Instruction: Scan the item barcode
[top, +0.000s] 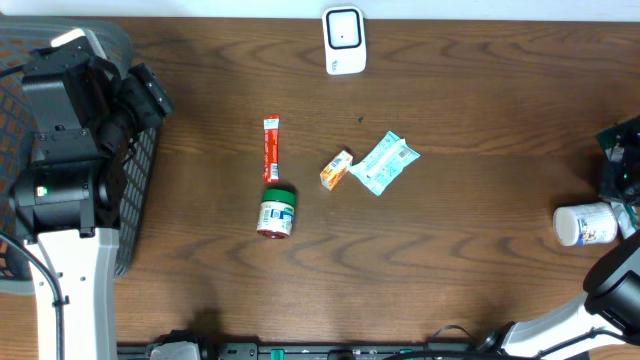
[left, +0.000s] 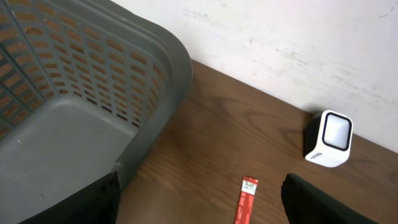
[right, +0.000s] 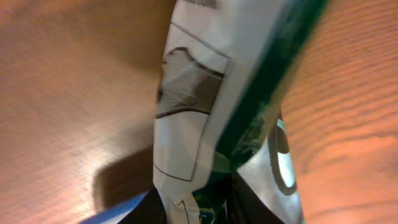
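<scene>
The white barcode scanner (top: 343, 40) stands at the table's far edge, also seen in the left wrist view as the scanner (left: 329, 138). At the far right, my right gripper (right: 211, 200) is shut on a green and white packet (right: 199, 93), which stands up between its fingers above the wood. Overhead, that packet (top: 615, 145) and the right gripper (top: 628, 185) lie at the frame's right edge. My left gripper (left: 199, 205) is open and empty beside the basket, with a red stick sachet (left: 247, 199) on the table below it.
A grey basket (top: 140, 180) sits at the left under the left arm. Mid-table lie the red sachet (top: 271, 150), a green-lidded bottle (top: 277, 212), a small orange box (top: 337, 169) and a teal packet (top: 384, 162). A white bottle (top: 588, 224) lies near the right arm.
</scene>
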